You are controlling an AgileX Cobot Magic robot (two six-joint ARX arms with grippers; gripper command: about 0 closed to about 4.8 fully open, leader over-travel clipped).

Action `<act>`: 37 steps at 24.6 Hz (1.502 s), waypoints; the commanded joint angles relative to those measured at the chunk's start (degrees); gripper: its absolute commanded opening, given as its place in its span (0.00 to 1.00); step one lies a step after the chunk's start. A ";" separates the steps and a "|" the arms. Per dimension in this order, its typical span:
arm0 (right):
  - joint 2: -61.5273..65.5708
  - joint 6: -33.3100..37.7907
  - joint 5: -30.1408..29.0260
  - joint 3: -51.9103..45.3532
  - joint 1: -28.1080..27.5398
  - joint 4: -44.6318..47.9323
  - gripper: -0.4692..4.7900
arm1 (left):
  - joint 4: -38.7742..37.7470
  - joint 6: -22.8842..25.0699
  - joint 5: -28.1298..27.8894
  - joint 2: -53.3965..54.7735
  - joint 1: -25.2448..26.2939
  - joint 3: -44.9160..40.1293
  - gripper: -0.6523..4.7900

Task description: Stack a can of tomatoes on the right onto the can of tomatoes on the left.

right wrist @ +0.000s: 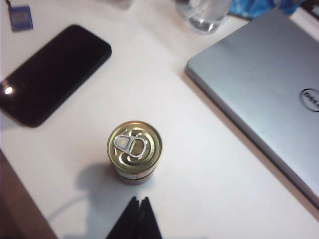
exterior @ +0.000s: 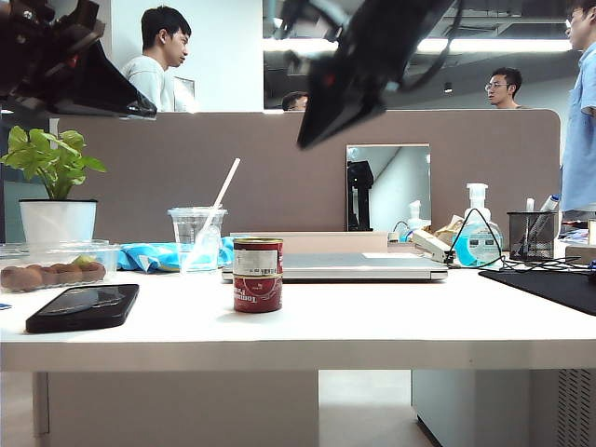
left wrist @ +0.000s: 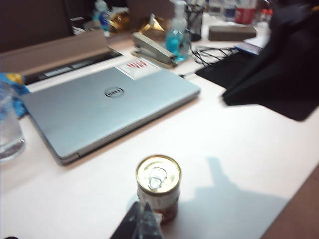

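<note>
Two red-labelled metal tomato cans (exterior: 258, 274) stand stacked beside the closed silver laptop (exterior: 358, 266). Above them, the right gripper (right wrist: 135, 215) and left gripper (left wrist: 139, 224) hover, jaws together.

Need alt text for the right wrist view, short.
Seen from above, a gold-lidded tomato can stack with a pull tab stands on the white table, the shut right end effector just clear of it. A black phone lies to one side, a closed silver laptop to the other.

Can (right wrist: 134, 149): shiny gold metal lid, paper label; laptop (right wrist: 259, 84) matt brushed metal; phone (right wrist: 50, 72) glossy black
</note>
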 commanded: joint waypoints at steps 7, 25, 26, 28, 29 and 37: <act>-15.69 10.29 -0.24 0.31 0.55 -5.31 0.07 | 1.03 -0.74 -0.20 -0.17 -0.07 0.22 0.11; -27.98 4.92 7.34 -9.97 -7.48 2.27 0.07 | 0.92 -0.74 -0.44 -0.15 -0.07 0.20 0.11; -29.31 5.20 7.34 -12.92 -8.92 4.20 0.07 | 0.46 -0.76 -0.02 -0.17 -0.07 0.20 0.11; -32.59 6.47 6.10 -18.84 -11.47 8.31 0.07 | 0.07 -0.74 -0.13 -0.20 -0.07 0.20 0.11; -34.58 7.10 4.57 -21.81 -12.59 10.60 0.07 | 0.15 -0.74 -1.05 -0.17 0.00 0.20 0.11; -55.45 9.49 0.04 -46.38 -22.29 31.08 0.07 | 0.13 -0.74 -1.55 -0.17 -0.02 0.20 0.11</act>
